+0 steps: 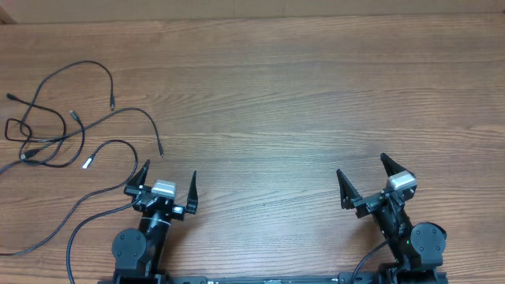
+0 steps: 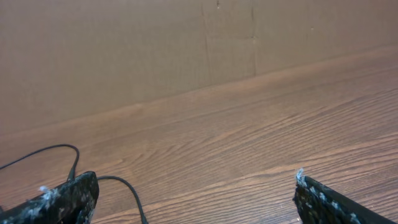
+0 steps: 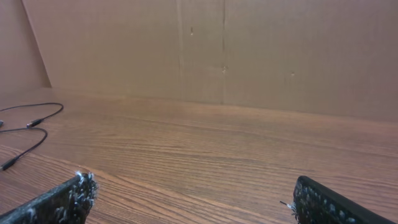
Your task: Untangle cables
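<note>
Several thin black cables (image 1: 47,126) lie knotted together at the table's far left, with loose plug ends fanning out, one tip silver-white (image 1: 87,163). My left gripper (image 1: 170,175) stands open just right of the tangle, touching nothing. In the left wrist view one cable (image 2: 127,190) curves past the left finger. My right gripper (image 1: 361,172) is open near the front right, far from the cords. The right wrist view shows two cable ends (image 3: 31,134) far off at the left, and its jaws stand wide apart over bare wood.
The wooden table (image 1: 276,95) stretches between and beyond the arms. A brown cardboard wall (image 3: 217,50) rises along the far edge. Thicker black arm wires (image 1: 75,237) trail at the front left beside the left arm's base.
</note>
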